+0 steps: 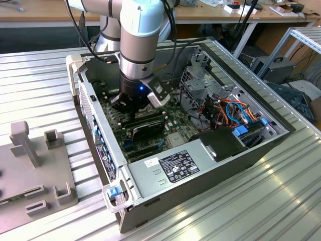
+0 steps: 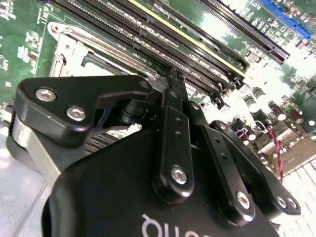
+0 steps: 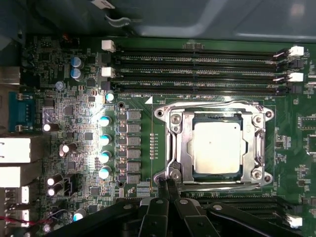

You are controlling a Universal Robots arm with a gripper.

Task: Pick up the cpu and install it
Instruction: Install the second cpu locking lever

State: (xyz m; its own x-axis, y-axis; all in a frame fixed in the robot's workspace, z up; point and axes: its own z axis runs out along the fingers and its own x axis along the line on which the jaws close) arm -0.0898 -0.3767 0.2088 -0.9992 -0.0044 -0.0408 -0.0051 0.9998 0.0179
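cpu already down in its socket, claw closed beside the frame

ribbed metal bench runs under everything, wooden desks behind it, and on it an open computer case lies on its side so the board faces up where an arm can reach straight down. the robot arm drops into the case at about 10 o'clock from the case's middle in the exterior view, wrist low over the green motherboard. long memory slots run along the far side of the board.

the metal socket frame sits folded around the socket, and the cpu, dull silver and square, lies flat inside it, seated level by the look of it, so i'd judge the placing itself is done.

the gripper shows at the picture's lower edge in the first wrist view, its two thin fingers pressed together with nothing between them. their tips touch or nearly touch the frame's corner, and the cpu lies close by at roughly 2 o'clock from them, apart from the claw.
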